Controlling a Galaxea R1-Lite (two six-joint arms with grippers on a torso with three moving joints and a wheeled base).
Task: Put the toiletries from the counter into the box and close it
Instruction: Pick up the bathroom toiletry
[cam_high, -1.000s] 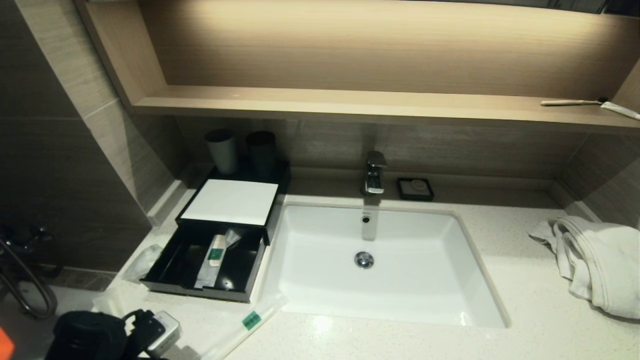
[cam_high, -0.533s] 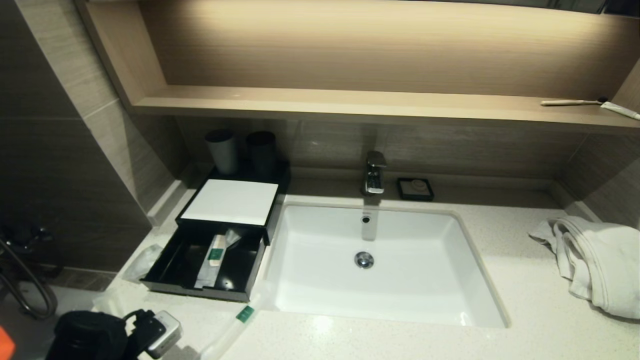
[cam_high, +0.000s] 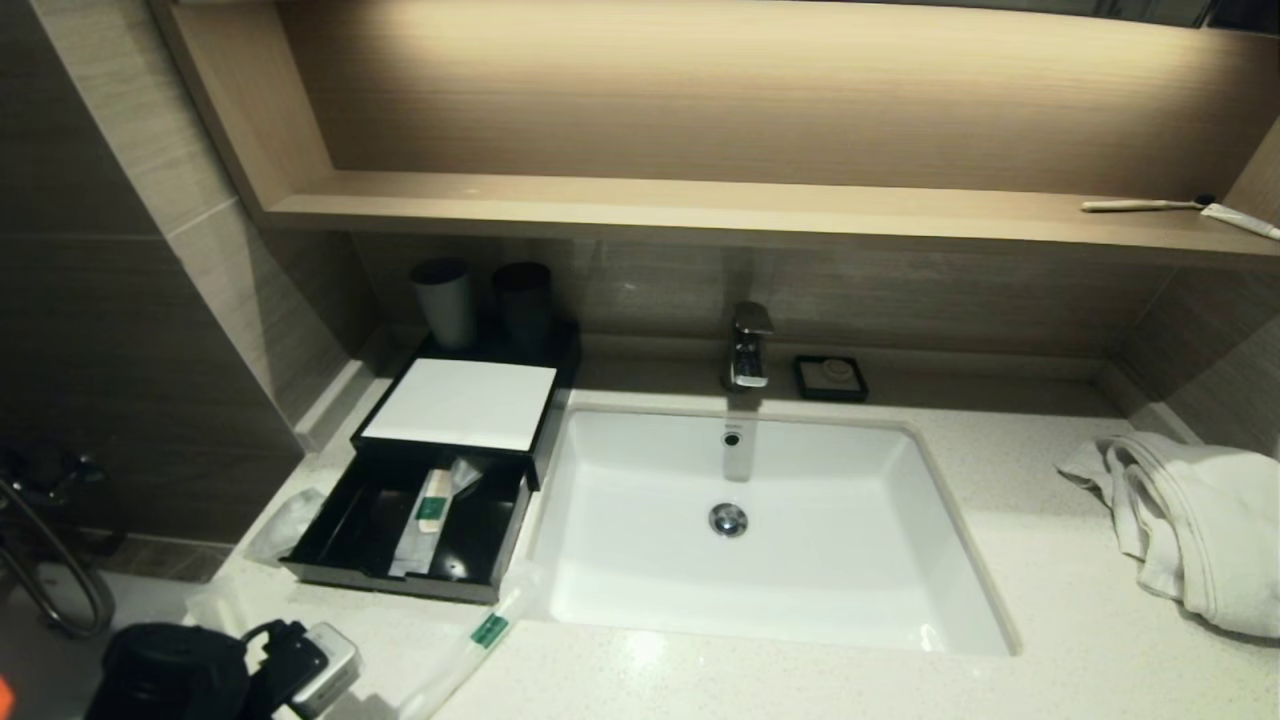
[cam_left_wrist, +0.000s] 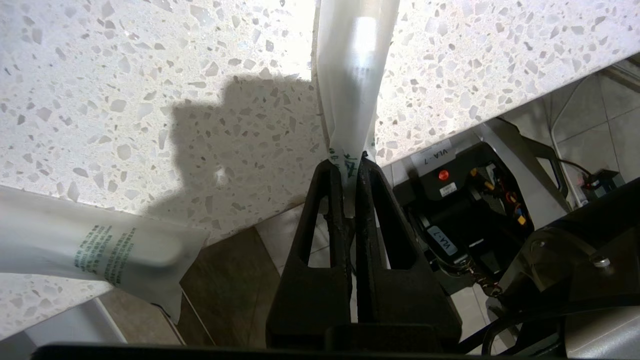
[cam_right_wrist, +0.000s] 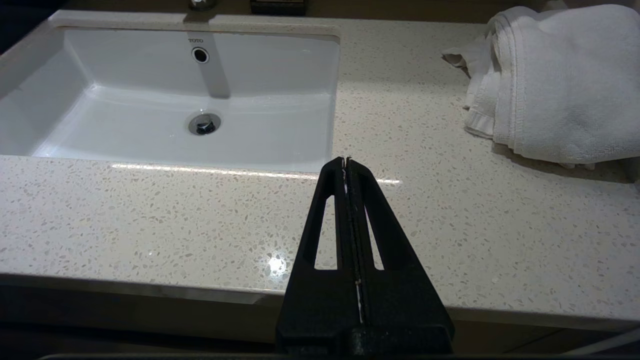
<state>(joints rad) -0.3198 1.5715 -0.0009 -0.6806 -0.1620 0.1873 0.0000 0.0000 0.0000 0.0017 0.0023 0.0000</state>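
A black box (cam_high: 400, 585) stands left of the sink with its drawer pulled open; one packet with a green label (cam_high: 432, 505) lies inside. My left gripper (cam_left_wrist: 350, 162) is shut on the near end of a long white packet (cam_left_wrist: 352, 75) with a green label (cam_high: 490, 630). The packet lies slanted on the counter in front of the drawer. The left wrist (cam_high: 300, 665) shows at the bottom left of the head view. Another white packet (cam_left_wrist: 100, 250) lies at the counter edge beside it. My right gripper (cam_right_wrist: 346, 162) is shut and empty above the counter's front edge.
The white sink (cam_high: 900, 560) fills the middle, with the tap (cam_high: 748, 350) and a soap dish (cam_high: 830, 377) behind it. A white towel (cam_high: 1190, 520) lies at the right. Two dark cups (cam_high: 445, 300) stand behind the box. A clear wrapper (cam_high: 285, 520) lies left of the drawer.
The long packet has shifted left, its far end moving off the sink's corner toward the drawer front. The right arm has not moved.
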